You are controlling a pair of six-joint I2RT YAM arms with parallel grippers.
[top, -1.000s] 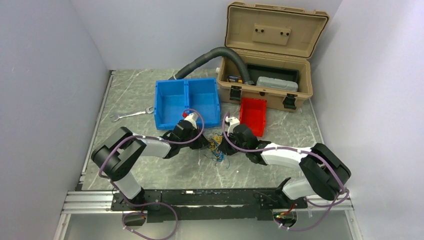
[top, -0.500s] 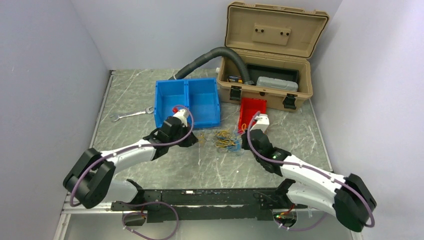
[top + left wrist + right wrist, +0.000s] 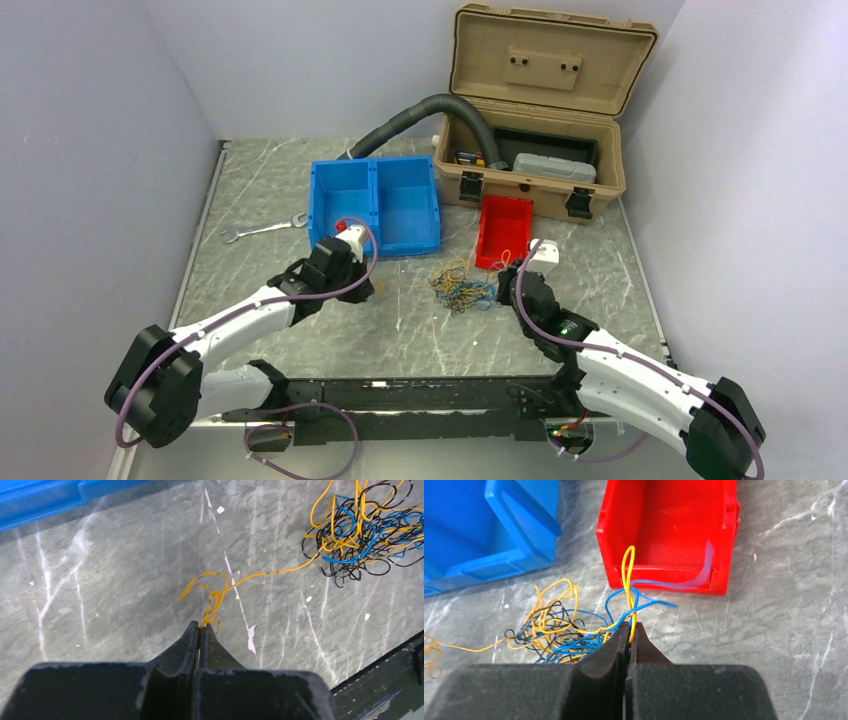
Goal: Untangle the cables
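- Cables (image 3: 458, 284) lie bunched between both grippers, just before the red bin (image 3: 503, 228), nearer the right arm.
- Yellow strand (image 3: 285, 571) trails leftward from the tangle; left gripper (image 3: 200, 628) is pinched tight on its kinked end.
- Right gripper (image 3: 629, 628) is clamped on a yellow loop (image 3: 632, 615) at the tangle's right edge.
- Likely pull axis: left-right.

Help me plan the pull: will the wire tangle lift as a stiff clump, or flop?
Probably floppy: the tangle lies in loose curls, and a yellow strand trails kinked to the left pincer. Likely very light, the wires being hair-thin. Crossed loops may snag.
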